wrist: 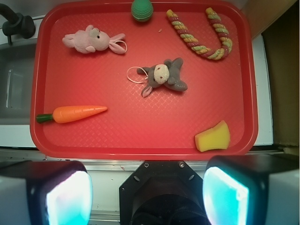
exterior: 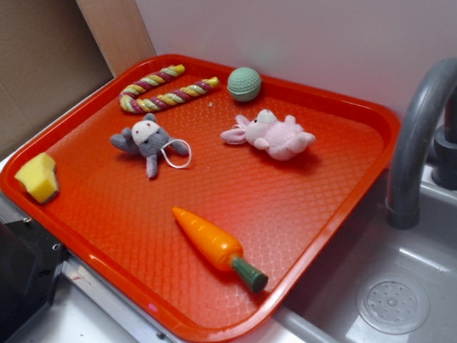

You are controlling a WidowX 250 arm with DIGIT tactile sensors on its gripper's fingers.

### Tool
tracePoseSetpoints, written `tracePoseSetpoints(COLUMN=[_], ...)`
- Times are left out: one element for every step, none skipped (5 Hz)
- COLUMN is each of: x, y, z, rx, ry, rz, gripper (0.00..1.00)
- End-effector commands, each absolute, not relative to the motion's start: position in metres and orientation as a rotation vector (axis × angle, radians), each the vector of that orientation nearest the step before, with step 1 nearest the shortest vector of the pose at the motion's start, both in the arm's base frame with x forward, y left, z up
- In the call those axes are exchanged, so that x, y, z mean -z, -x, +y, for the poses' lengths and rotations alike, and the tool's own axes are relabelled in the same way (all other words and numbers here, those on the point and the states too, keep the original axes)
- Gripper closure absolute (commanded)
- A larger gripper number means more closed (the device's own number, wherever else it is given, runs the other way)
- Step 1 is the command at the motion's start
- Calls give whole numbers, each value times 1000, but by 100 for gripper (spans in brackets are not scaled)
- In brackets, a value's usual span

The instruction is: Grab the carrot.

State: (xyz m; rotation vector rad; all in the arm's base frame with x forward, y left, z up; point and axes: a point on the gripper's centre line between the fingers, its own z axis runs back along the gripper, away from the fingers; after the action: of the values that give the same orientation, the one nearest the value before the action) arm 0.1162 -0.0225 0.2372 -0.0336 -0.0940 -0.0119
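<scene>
We saw the red tray [exterior: 100, 254] beside a grey sink [exterior: 400, 286], and our gripper [wrist: 147, 187] hung above the tray's near edge, its two fingers [wrist: 61, 197] spread wide apart and holding nothing. On the tray the carrot [exterior: 214, 243] lay flat and alone near its sink-side edge, green stem toward that rim, well apart from the gripper. Toward the tray's far rim lay a pink plush rabbit [exterior: 271, 134] and a grey plush toy [exterior: 148, 141].

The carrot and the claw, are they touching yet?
Apart. The wrist view shows the claw wide open at the bottom, off the red tray, while the carrot lies alone on it with bare tray between.
</scene>
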Motion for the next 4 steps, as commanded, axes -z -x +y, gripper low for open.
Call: tracePoseSetpoints(x=[-237, -238, -236, -218], y=[-116, -141, -172, -200], z=[-23, -28, -42, -79], rx=[12, 262, 527, 780], ry=[34, -91, -137, -111], rz=[-94, -201, -99, -57], gripper=[0, 0, 0, 0])
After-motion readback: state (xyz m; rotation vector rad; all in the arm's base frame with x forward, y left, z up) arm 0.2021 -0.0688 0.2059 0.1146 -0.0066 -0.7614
